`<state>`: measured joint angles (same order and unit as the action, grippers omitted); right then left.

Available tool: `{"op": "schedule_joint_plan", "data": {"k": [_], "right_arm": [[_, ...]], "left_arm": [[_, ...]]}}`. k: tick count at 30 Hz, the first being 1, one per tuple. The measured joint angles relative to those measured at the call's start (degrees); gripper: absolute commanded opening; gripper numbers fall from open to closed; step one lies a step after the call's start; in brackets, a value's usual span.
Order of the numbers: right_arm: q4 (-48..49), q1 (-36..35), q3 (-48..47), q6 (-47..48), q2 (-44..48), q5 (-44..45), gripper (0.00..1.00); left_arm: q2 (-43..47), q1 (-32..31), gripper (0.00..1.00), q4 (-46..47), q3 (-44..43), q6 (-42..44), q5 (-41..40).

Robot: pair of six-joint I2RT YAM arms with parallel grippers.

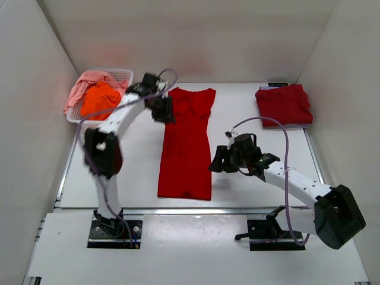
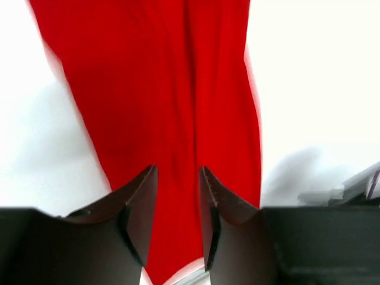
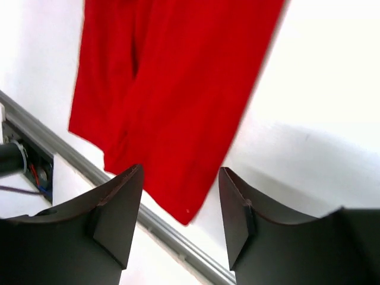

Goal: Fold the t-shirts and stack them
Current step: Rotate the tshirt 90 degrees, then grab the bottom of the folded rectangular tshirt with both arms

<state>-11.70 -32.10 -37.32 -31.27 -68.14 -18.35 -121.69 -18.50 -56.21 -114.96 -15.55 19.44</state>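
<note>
White tabletop [image 1: 234,104] boxed in on three sides by plain white panels: back wall [image 1: 190,35], left wall [image 1: 29,119], right wall [image 1: 350,77]. Grey metal rail [image 1: 190,209] along the near table edge, with a white board [image 1: 196,249] just beyond it toward the viewer. Even, diffuse light; soft, faint shadows.

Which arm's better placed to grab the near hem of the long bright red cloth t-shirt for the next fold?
Right, probably. The right gripper hangs open beside the near half of the bright red cloth t-shirt; the left gripper sits at the far collar end.
</note>
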Motion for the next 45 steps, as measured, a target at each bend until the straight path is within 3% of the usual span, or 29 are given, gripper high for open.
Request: {"op": "schedule_joint_plan", "data": {"k": [5, 10, 14, 22, 24, 25, 26, 27, 28, 34, 45], "right_arm": [[-2.4, -0.7, 2.9, -0.6, 0.0, -1.0, 0.52], [-2.0, -2.6, 8.3, -3.5, 0.3, -1.7, 0.55], [0.5, -4.3, 12.5, -7.3, 1.0, -2.8, 0.56], [8.8, -8.8, 14.3, -13.8, -1.4, -3.7, 0.54], [11.1, -9.7, 14.2, -15.1, -3.1, -4.1, 0.46], [12.0, -10.2, 14.1, -15.4, -4.0, -4.1, 0.17], [13.9, -11.0, 13.9, -16.5, -5.6, -4.7, 0.17], [14.6, -11.5, 13.9, -16.8, -6.5, -4.5, 0.0], [14.8, -11.8, 13.9, -16.5, -7.6, -4.4, 0.0], [14.6, -13.7, 13.7, -18.1, -9.9, -6.1, 0.0], [1.4, -15.9, 14.1, -15.8, -2.7, -7.8, 0.0]], "left_arm": [[35.9, 1.6, 0.46, 13.4, 49.2, -2.6, 3.6], [52.9, 0.9, 0.64, 20.3, 71.2, -4.6, 3.4], [59.9, 0.6, 0.66, 25.3, 84.0, -7.8, 3.3], [62.0, -2.3, 0.64, 34.9, 93.9, -14.6, 3.7], [62.6, -2.6, 0.6, 37.9, 95.2, -16.5, 3.7], [62.7, -3.0, 0.33, 39.3, 95.8, -17.3, 3.7], [62.6, -3.7, 0.33, 41.7, 96.7, -18.5, 3.8], [62.5, -3.9, 0.19, 42.8, 97.1, -19.0, 3.9], [62.2, -4.0, 0.0, 43.9, 97.6, -19.6, 4.1], [63.2, -5.6, 0.0, 43.6, 99.6, -20.1, 5.0], [80.4, -7.5, 0.0, 28.8, 102.2, -21.4, 6.3]]}}
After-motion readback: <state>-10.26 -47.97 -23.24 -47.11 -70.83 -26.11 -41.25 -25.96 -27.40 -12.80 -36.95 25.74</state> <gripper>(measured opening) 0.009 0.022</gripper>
